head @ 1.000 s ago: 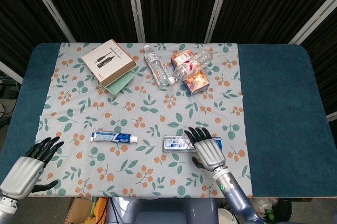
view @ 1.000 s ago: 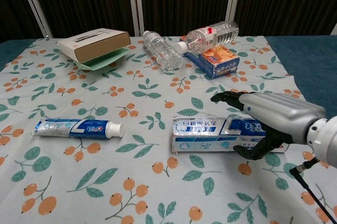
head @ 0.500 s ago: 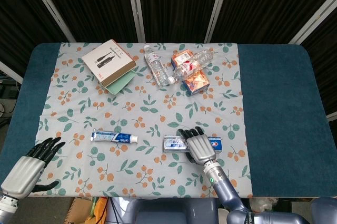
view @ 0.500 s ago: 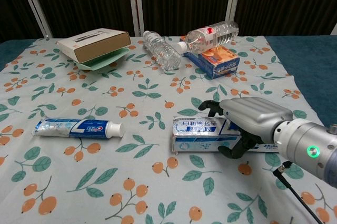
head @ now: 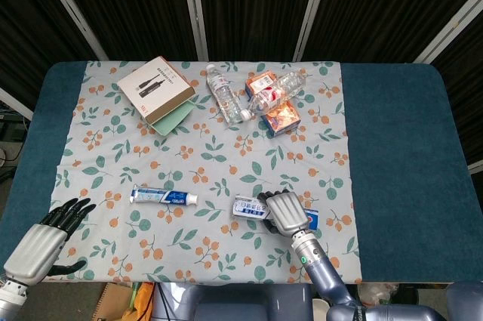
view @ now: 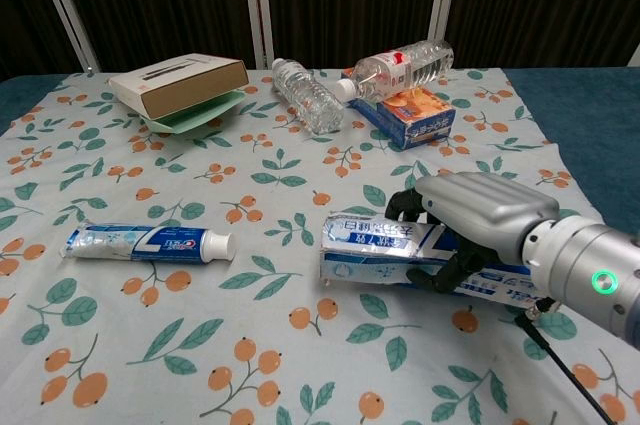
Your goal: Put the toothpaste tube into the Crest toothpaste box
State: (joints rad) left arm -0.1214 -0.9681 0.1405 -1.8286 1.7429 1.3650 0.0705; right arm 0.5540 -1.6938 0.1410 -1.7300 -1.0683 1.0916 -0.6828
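Right robot hand gripping Crest box, toothpaste tube well apart, leftward.

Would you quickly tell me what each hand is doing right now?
Left hand: open, holding nothing, fingers apart near the table's front edge.
Right hand: gripping the Crest toothpaste box, its left end tilted up.

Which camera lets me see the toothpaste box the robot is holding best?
The chest view: the long blue-and-white cardboard Crest toothpaste box looks big, its left end tilted up in the silver right hand. In the head view the box is small and mostly covered.
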